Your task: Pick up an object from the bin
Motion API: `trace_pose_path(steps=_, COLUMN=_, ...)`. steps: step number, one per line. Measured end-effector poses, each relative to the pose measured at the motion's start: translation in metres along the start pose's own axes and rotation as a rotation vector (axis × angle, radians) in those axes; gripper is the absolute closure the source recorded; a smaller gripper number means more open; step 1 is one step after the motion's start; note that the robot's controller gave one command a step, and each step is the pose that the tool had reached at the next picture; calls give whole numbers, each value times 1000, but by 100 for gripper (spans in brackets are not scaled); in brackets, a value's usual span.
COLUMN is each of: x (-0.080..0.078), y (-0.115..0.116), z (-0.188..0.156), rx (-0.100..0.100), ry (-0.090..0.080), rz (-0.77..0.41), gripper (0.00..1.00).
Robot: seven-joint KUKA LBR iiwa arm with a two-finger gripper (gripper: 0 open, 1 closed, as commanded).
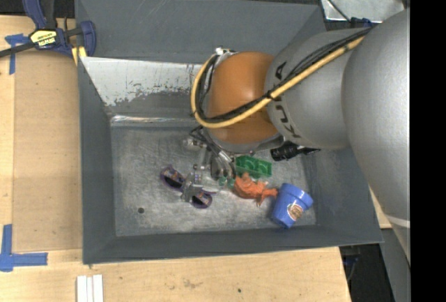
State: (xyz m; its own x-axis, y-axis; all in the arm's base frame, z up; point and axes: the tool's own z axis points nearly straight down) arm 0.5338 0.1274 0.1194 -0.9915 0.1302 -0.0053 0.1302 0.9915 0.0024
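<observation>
Along the bin [94, 154] front edge: purple toy [184, 187], green block [254, 167], orange toy [251, 188], blue cup [289, 204]; open floor leftward; gripper [208, 171] state cannot be told.

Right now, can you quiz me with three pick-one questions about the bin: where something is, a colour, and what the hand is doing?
1. Where is the blue cup?
A) lower right of the bin floor
B) upper left
C) outside

2. What colour is the block by the hand?
A) yellow
B) green
C) white

3. The hand is
A) outside the bin
B) down in the bin
C) carrying the blue cup

Answers:
1 A, it lies at the floor's lower right.
2 B, the block is bright green.
3 B, it sits low beside the purple toy, apart from the blue cup.
</observation>
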Motion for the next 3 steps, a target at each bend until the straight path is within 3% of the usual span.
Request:
trace_pose_path(steps=1, x=0, y=5, z=47, rx=0, ry=2, rz=93, gripper=0)
trace_pose_path(steps=2, x=-4, y=4, z=43, rx=-7, ry=-18, rz=54, gripper=100)
trace_pose_path(steps=3, x=-4, y=4, z=43, rx=-7, ry=-18, rz=55, gripper=100)
